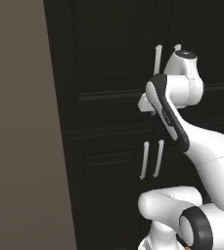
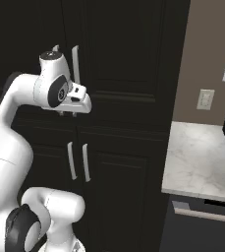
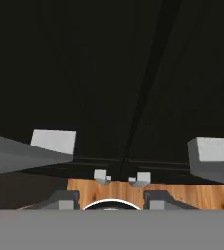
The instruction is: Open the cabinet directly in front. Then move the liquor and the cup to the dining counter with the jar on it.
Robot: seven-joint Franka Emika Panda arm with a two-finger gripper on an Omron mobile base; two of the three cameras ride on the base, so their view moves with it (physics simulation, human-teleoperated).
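The gripper [image 2: 69,113] sat at the end of the raised arm, close against the face of the cabinet [image 2: 119,64], just below the foot of the two long pale handles [image 2: 75,64] of the tall upper doors. Its fingertips [image 3: 59,197] were seen partly spread in the hand view, with nothing between them; the two large grey blocks at either side of that view appeared to be the lower ends of the long handles [image 3: 55,140], so the tool looked downward between them along the door seam [image 3: 147,83]. No contact with either handle could be confirmed. Both upper doors were judged closed, the seam being dark and unbroken. Below them stood the shorter doors with their paired short handles [image 1: 151,159], which are not the target. To the right, a marble worktop [image 2: 202,157] abutted the cabinet's side, with a wall socket [image 2: 205,99] above its back edge. The liquor, the cup and the jar were presumably elsewhere; the first two were likely behind the closed doors. The step in hand was judged to be the opening of the cabinet, at its very start. To do it well, the fingers should straddle one long handle only, close fully on the bar before any pull, then draw outward along the door's arc rather than straight back, keeping the wrist clear of the neighbouring handle.
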